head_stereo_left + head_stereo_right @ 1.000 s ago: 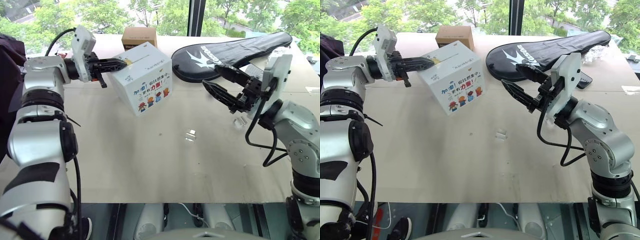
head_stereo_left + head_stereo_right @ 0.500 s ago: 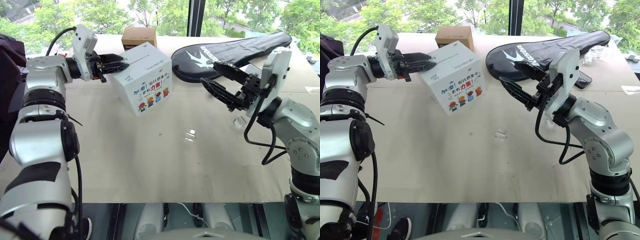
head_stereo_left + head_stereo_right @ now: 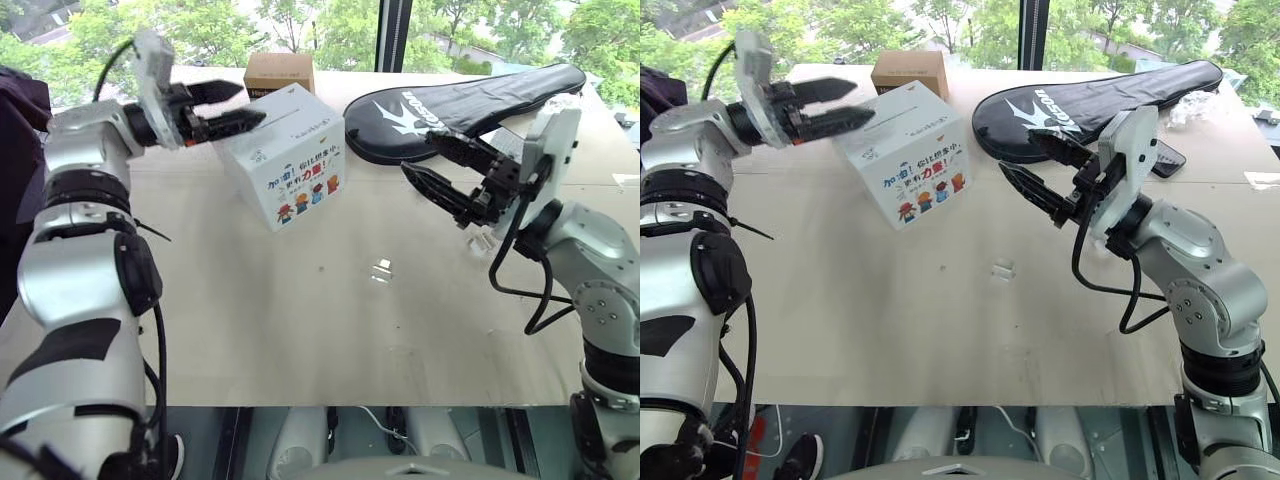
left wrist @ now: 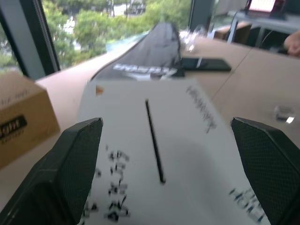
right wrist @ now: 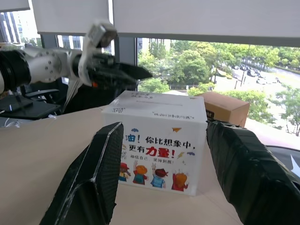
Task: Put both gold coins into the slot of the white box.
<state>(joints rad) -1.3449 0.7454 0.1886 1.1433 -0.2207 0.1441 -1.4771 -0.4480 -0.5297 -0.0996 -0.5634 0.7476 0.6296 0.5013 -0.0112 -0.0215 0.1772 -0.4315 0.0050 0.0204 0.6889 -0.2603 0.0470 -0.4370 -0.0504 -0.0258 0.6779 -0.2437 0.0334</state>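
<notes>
Spreading wide and lifting since a second ago, left hand (image 3: 228, 106) now above the white box (image 3: 287, 155), over its slot (image 4: 154, 140), holding nothing. Right hand (image 3: 432, 166) unmoved, fingers apart, empty, well apart from box. One small clear piece (image 3: 381, 270) lying on surface (image 3: 300, 320), another (image 3: 481, 241) beneath right hand.

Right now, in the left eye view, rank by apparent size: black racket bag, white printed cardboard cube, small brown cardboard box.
1. Black racket bag
2. White printed cardboard cube
3. Small brown cardboard box, which is farther away and partly hidden by the cube.
</notes>
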